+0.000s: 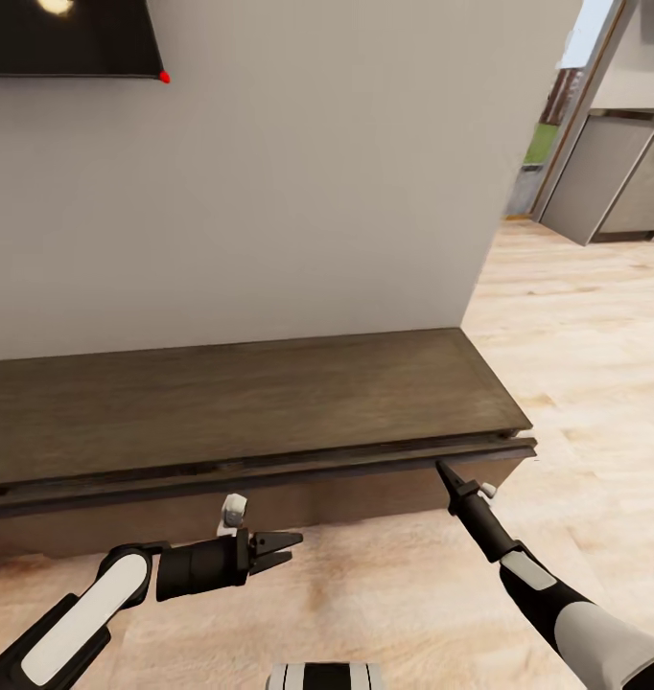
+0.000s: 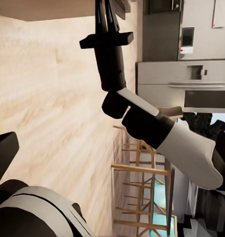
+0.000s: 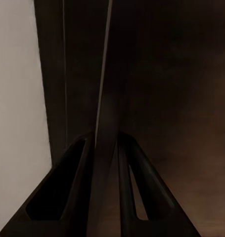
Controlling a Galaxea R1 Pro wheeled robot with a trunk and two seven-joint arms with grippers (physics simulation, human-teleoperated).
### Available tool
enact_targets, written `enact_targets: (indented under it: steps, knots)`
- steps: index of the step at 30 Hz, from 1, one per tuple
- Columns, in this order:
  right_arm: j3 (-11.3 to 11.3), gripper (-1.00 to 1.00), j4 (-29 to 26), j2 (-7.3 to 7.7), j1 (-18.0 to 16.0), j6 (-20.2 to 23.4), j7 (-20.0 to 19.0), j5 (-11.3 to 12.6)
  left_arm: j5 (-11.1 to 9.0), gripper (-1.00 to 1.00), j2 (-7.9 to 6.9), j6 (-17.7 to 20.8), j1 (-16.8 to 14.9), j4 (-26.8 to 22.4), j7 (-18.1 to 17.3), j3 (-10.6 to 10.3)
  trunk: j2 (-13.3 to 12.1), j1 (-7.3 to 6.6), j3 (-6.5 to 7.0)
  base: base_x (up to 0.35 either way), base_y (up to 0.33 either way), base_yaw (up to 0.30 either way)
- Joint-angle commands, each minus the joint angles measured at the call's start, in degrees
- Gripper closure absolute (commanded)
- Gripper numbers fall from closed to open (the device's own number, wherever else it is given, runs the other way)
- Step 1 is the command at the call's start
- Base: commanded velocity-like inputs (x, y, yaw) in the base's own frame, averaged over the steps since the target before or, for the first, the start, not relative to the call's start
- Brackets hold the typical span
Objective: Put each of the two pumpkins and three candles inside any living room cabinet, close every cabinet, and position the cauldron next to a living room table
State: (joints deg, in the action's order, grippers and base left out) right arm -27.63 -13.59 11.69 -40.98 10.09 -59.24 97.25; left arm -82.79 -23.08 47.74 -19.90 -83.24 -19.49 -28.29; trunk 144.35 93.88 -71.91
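Observation:
The cabinet [image 1: 250,402] is a long low dark-brown unit against the white wall. Its top drawer front [image 1: 365,498] stands slightly out from the body, leaving a narrow gap under the flat top. My right gripper [image 1: 443,471] reaches that drawer's upper edge near the cabinet's right end. In the right wrist view its two fingers [image 3: 77,187] flank the thin edge strip, shut on it [image 3: 106,143]. My left gripper [image 1: 291,548] hangs open above the floor in front of the cabinet, holding nothing. The pumpkins, candles, cauldron and table are out of view.
A dark TV [image 1: 68,38] hangs on the wall at upper left. Light wood floor [image 1: 576,364] runs right of the cabinet's end toward a kitchen with grey units [image 1: 605,172]. Steel appliances [image 2: 184,84] and wooden chairs [image 2: 142,173] stand beyond my right arm [image 2: 112,54].

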Motion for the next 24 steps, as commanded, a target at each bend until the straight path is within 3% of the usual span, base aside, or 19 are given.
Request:
enact_targets:
  steps: [1, 24]
  knots:
    - [-1.38, 1.00, 0.58, 0.04, 0.02, 0.46, -0.05, 0.31, 0.00, -1.00, -0.04, 0.08, -0.05, 0.01, -0.17, -0.08, 0.01, -0.03, -0.05, -0.320, 0.000, 0.000]
    - [-1.38, 1.00, 0.57, 0.08, 0.02, 0.46, -0.23, 0.31, 0.06, -1.00, -0.04, -0.01, -0.05, 0.01, -0.20, -0.27, 0.01, -0.03, -0.05, -0.129, 0.000, 0.000]
